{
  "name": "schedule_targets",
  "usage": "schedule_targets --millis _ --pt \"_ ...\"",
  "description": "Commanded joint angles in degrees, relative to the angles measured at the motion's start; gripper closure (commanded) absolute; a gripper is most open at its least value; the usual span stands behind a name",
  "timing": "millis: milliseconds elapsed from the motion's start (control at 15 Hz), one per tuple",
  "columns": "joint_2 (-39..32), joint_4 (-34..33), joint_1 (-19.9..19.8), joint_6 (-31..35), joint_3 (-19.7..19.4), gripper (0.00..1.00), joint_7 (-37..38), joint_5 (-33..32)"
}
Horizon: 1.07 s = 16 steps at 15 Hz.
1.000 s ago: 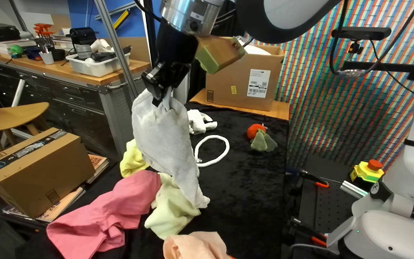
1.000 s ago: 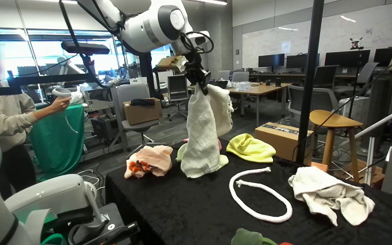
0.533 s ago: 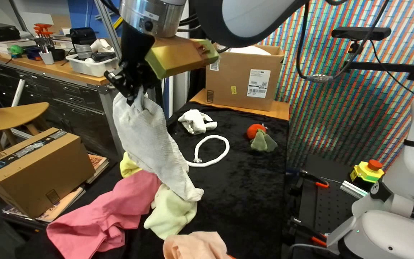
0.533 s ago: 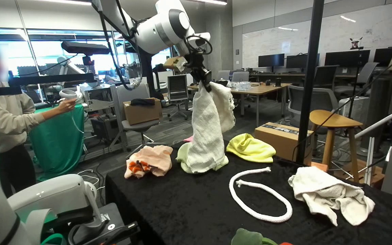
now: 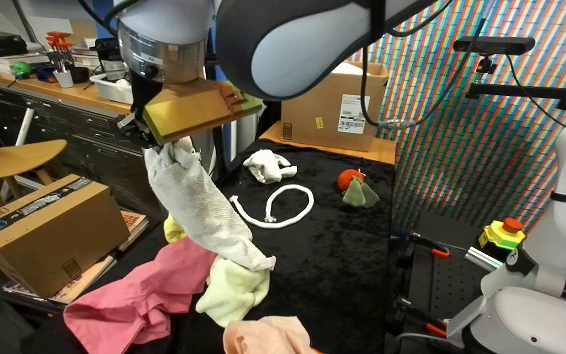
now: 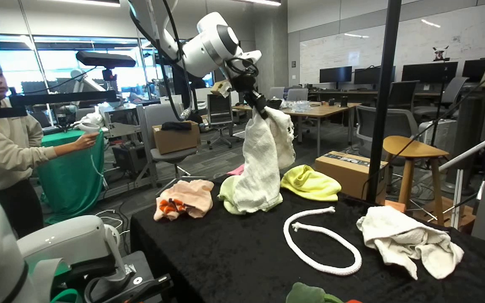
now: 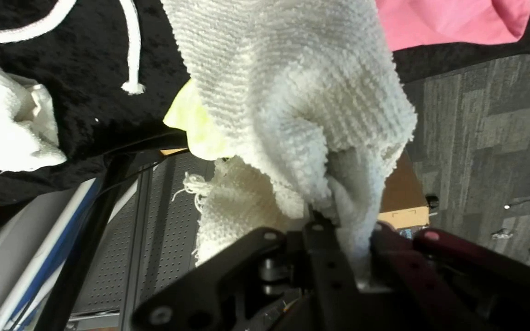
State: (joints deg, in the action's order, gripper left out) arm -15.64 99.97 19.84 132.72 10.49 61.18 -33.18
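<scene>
My gripper (image 7: pixel 348 232) is shut on a bunched edge of a white terry cloth (image 7: pixel 283 69). In both exterior views the gripper (image 5: pixel 146 140) (image 6: pixel 262 110) is high above the black-covered table, and the cloth (image 5: pixel 199 206) (image 6: pixel 261 164) hangs slanting down. Its lower end overlaps a pale green cloth (image 5: pixel 236 292) (image 6: pixel 228 195); whether it bears on it I cannot tell. A pink cloth (image 5: pixel 150 290) lies beside the green one. A yellow cloth (image 6: pixel 312 185) is partly hidden behind the hanging cloth in the wrist view (image 7: pixel 200 126).
A peach cloth (image 6: pixel 192 195), a white rope (image 6: pixel 331 231) and another white cloth (image 6: pixel 406 240) lie on the table. A red-and-green soft object (image 5: pixel 354 184) lies further back. A black pole (image 6: pixel 381 105) and a cardboard box (image 5: pixel 49 231) stand beyond the table edge.
The gripper and the hanging white cloth have moved left in an exterior view and slightly right in an exterior view from another place. The cloth slants more. The grip has held.
</scene>
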Motion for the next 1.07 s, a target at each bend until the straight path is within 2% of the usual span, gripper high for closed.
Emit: schedule_targets --millis 0,67,133,200,533,733,800,1000 --pt "-4.9 -6.11 2.68 -3.83 -2.29 0.97 3.37 -1.82" --pt "-5.76 -6.68 3.01 -4.15 -2.64 0.96 3.27 -1.52" --pt "-6.21 -7.02 3.38 -4.69 -2.92 0.71 3.03 -1.4" --pt "-6.91 -7.39 3.66 -4.88 -3.17 0.71 2.57 -1.24" --pt "-7.31 -7.21 4.4 -6.6 -3.41 0.31 0.59 -0.6" --pt "-5.74 -4.63 3.52 -6.63 -3.13 0.06 -0.98 0.7" --pt "-5.1 -3.34 3.18 -6.65 -3.27 0.0 -1.23 0.94" --pt "-2.63 1.96 2.02 -5.77 -4.22 0.0 -0.51 0.74"
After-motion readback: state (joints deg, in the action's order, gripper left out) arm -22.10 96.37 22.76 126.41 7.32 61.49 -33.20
